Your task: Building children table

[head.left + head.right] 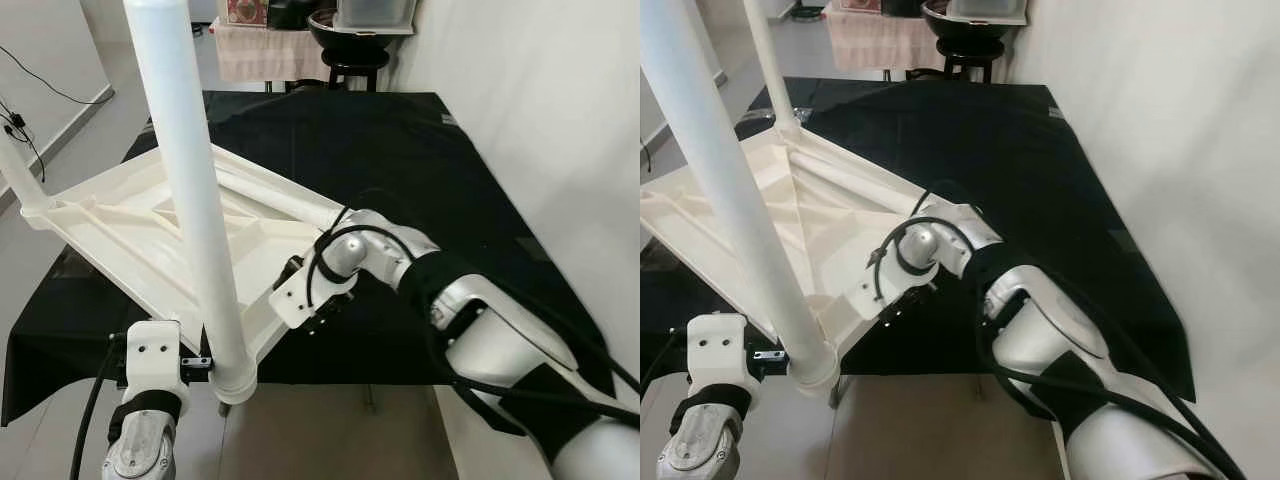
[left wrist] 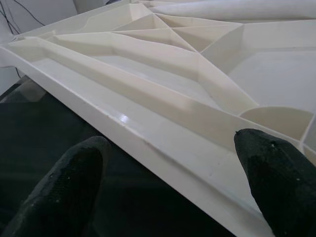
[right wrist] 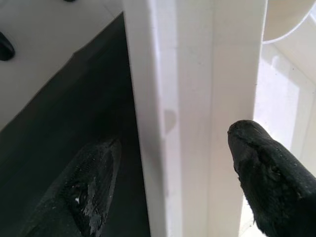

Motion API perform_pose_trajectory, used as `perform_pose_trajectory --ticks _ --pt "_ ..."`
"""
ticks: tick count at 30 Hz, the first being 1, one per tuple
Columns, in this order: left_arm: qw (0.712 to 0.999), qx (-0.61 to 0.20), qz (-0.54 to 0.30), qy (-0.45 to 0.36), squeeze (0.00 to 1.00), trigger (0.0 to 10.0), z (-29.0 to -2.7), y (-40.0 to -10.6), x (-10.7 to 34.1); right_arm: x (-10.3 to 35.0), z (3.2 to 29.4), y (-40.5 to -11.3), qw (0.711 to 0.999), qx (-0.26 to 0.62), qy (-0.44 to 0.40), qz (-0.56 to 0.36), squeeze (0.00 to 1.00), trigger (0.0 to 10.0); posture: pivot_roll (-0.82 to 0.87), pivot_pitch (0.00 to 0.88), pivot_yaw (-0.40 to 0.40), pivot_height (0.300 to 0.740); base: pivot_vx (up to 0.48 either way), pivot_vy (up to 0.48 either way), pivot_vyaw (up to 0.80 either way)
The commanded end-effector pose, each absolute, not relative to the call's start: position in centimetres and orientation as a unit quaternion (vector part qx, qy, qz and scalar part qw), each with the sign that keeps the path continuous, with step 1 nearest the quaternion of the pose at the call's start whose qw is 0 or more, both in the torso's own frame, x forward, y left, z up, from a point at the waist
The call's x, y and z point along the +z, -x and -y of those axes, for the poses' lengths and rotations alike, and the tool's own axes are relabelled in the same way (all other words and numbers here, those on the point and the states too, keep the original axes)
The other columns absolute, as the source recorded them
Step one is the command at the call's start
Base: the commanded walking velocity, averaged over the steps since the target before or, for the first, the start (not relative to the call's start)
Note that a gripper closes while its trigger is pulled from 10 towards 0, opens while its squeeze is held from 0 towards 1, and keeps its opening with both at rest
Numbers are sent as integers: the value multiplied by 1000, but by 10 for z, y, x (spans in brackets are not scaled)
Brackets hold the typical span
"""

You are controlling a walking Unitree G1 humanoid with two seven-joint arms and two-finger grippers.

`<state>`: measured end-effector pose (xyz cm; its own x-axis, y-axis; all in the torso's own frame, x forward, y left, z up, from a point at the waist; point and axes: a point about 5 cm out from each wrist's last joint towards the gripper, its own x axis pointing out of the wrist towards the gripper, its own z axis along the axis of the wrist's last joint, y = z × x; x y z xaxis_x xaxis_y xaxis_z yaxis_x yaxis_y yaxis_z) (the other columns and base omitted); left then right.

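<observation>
The white tabletop (image 1: 140, 235) lies upside down on a black-covered work surface (image 1: 400, 150), ribbed underside up, with its near corner overhanging the edge of that surface. One leg (image 1: 195, 190) stands upright in the socket at that near corner; a second leg (image 1: 768, 65) stands at the far corner, and a further leg (image 1: 290, 200) lies loose across the ribs. The left gripper (image 2: 173, 182) sits at the near edge beside the upright leg, its fingers (image 2: 74, 182) apart and straddling the rim of the tabletop, one below and one above, with no firm clamp visible. The right gripper (image 3: 173, 177) is at the adjoining edge of the same corner, its fingers (image 3: 266, 173) likewise apart on either side of the rim. Principal risk: the corner is unsupported, so downward force from either arm can tilt the tabletop and slide it on the cloth. A second risk is that the near leg, if not fully seated, leans or pops out when the panel shifts. The loose leg can then roll off the ribs.
</observation>
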<state>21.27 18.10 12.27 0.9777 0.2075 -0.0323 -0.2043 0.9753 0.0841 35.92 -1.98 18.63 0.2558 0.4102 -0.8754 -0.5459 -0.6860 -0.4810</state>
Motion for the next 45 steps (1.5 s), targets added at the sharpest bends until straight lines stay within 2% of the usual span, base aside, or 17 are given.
perform_pose_trajectory --ticks 1,2,3,5,7,9,14,18,21,22,26,27,28,29,34,37,45 --pt "993 105 -24 -49 0 10000 -183 -211 123 173 14 -354 375 611 695 -52 0 9882 48 67 -72 740 0 0 0" --pt "993 105 -24 -49 0 10000 -183 -211 123 173 14 -354 375 611 695 -52 0 9882 48 67 -72 740 0 0 0" --pt "993 106 -24 -50 0 10000 -183 -211 123 169 12 -351 364 611 701 -52 0 6980 48 67 -72 740 0 0 0" --pt "993 106 -24 -50 0 10000 -183 -211 123 169 12 -351 364 611 701 -52 0 6980 48 67 -72 740 0 0 0" --pt "993 107 -22 -50 0 10000 -184 -211 123 159 9 -348 337 607 717 -56 0 0 48 67 -76 740 0 0 0" --pt "993 107 -22 -50 0 10000 -184 -211 123 159 9 -348 337 607 717 -56 0 0 48 67 -76 740 0 0 0" --pt "991 120 -17 -52 0 10000 -192 -207 126 140 8 -345 285 586 754 -76 0 0 52 70 -89 740 0 0 0" --pt "990 126 -16 -53 0 10000 -195 -205 127 137 8 -344 283 585 756 -80 0 0 58 73 -95 740 0 0 0" --pt "987 150 -11 -58 0 10000 -205 -201 131 134 4 -343 309 590 741 -88 0 0 65 74 -100 740 0 0 0" --pt "981 181 -5 -64 0 10000 -220 -194 135 134 -1 -346 363 579 725 -91 0 0 70 74 -101 740 0 0 0" --pt "976 207 -4 -63 0 10000 -231 -189 137 137 -2 -350 406 561 715 -95 0 0 70 74 -101 740 0 0 0" --pt "973 222 -4 -64 0 10000 -238 -185 137 140 -1 -355 437 547 706 -104 0 0 70 74 -101 740 0 0 0" --pt "973 222 -4 -64 0 10000 -238 -185 137 140 -1 -355 437 547 706 -104 0 0 70 74 -101 740 0 0 0" --pt "970 234 -4 -63 0 10000 -244 -182 137 145 3 -360 465 531 699 -114 0 0 70 74 -101 740 0 0 0" --pt "968 244 -4 -62 0 10000 -248 -180 138 149 8 -365 491 514 692 -126 0 0 75 77 -102 740 0 0 0" --pt "968 244 -7 -58 0 10000 -244 -179 136 163 41 -383 539 460 683 -178 0 0 69 79 -100 740 0 0 0" --pt "974 223 -11 -47 0 10000 -235 -185 134 168 80 -392 563 430 668 -228 0 0 52 81 -92 740 0 0 0"
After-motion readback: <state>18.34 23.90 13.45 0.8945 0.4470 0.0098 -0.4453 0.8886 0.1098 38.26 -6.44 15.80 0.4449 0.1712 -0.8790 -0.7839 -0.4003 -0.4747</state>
